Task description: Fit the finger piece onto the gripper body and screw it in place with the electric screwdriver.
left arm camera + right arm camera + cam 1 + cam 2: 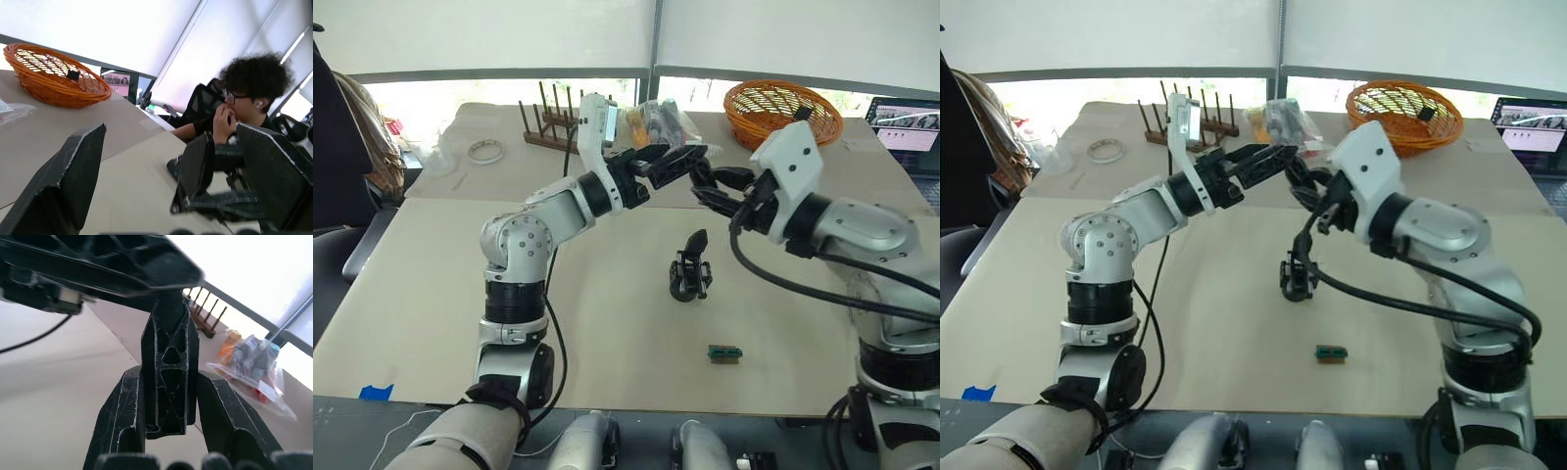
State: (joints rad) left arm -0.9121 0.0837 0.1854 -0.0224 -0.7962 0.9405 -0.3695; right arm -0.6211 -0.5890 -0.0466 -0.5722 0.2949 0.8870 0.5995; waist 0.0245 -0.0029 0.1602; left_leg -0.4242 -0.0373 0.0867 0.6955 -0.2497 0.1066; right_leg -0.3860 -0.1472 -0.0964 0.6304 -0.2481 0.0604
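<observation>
Finger piece (168, 367) was pinched in right gripper (168, 431) mid-air beside spread left gripper (146, 166); body (689, 274) on table, unfitted, unscrewed.

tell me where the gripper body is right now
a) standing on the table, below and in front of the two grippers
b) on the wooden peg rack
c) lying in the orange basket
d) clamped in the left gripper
a: the gripper body stands on the table, apart from the left gripper and the right gripper, which meet above it.
</observation>
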